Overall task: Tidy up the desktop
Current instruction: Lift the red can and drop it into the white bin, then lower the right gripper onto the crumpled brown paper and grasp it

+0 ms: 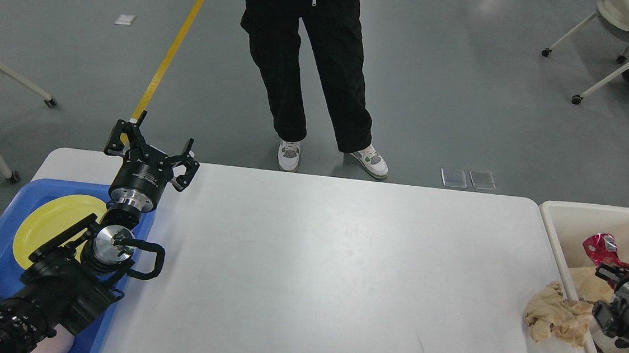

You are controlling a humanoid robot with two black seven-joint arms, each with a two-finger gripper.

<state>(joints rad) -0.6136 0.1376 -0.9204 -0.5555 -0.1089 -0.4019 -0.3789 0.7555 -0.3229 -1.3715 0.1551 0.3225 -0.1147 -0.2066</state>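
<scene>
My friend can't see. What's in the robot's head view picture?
A white desktop is nearly bare, with crumpled brown paper at its right edge. The right gripper has released a crushed red can in a cream bin; the left gripper is open above a blue tray.

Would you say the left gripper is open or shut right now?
Open. The left gripper shows its two fingers spread well apart, with nothing between them, above the blue tray.
</scene>
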